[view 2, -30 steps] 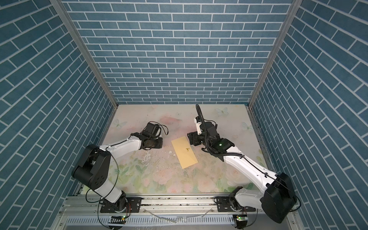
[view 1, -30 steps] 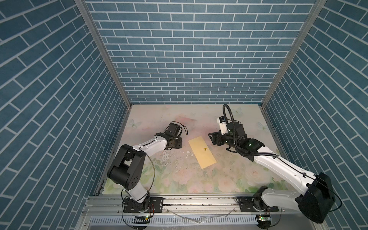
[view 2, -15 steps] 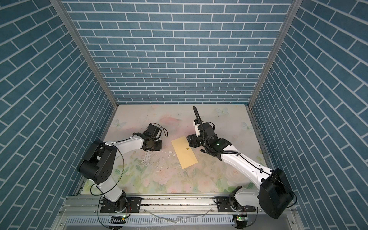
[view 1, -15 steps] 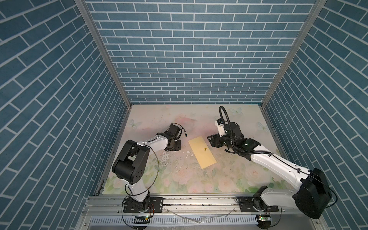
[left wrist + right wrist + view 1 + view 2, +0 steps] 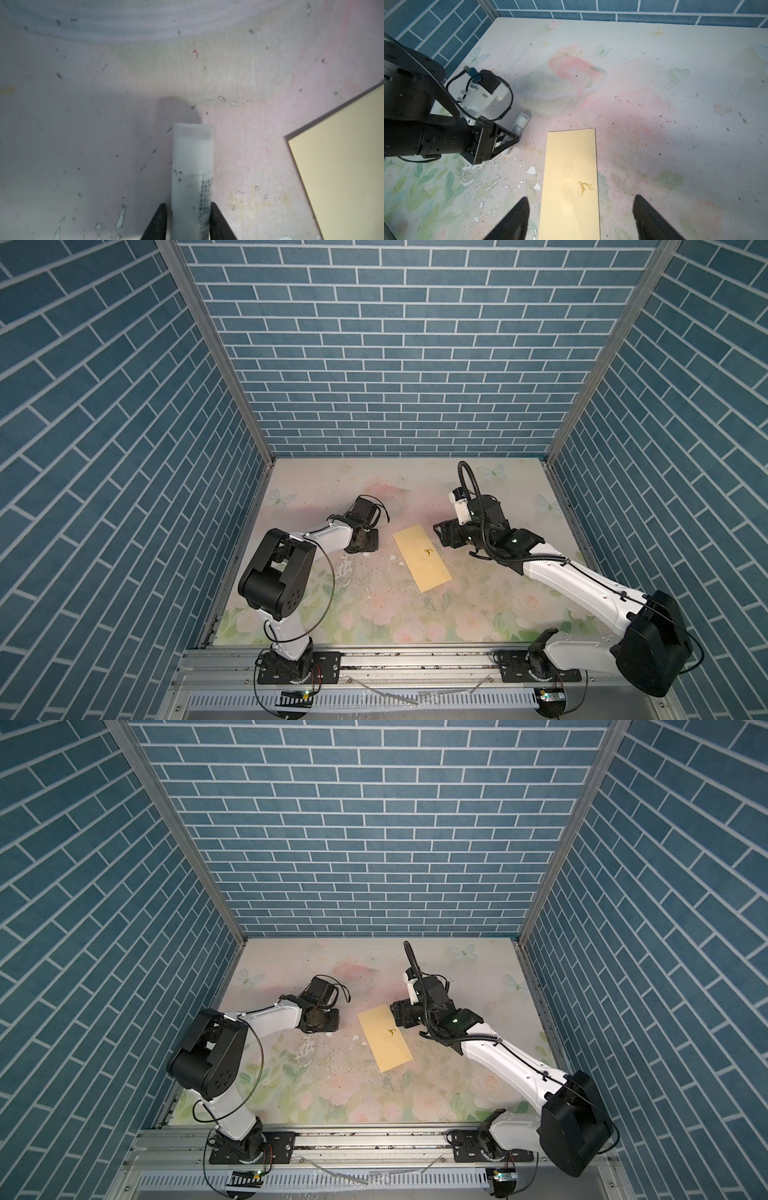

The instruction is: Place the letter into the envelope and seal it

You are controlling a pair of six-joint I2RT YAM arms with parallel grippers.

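Looks nearly done: no letter in sight, likely inside the envelope [image 5: 422,558] lying flat in the middle. Left gripper [image 5: 188,206] jaws around a glue stick [image 5: 192,162], grip unclear. Right gripper [image 5: 580,197] jaws spread wide near its far end.

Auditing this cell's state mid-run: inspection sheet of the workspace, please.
Surface: floral mat, print flaked and speckled near the middle.
Job's things: envelope lying flat, deer mark up, no flap seen; letter not seen.
Clutter: white printed tube between the left jaws.
Grippers: left gripper flanks the tube, clamping unclear; right gripper open, a finger either side of the envelope's end.
Cables: black hose arched over the right wrist; thin cable looped at the left wrist camera; neither on the envelope.
Surroundings: blue brick-pattern walls on three sides; metal rail in front.
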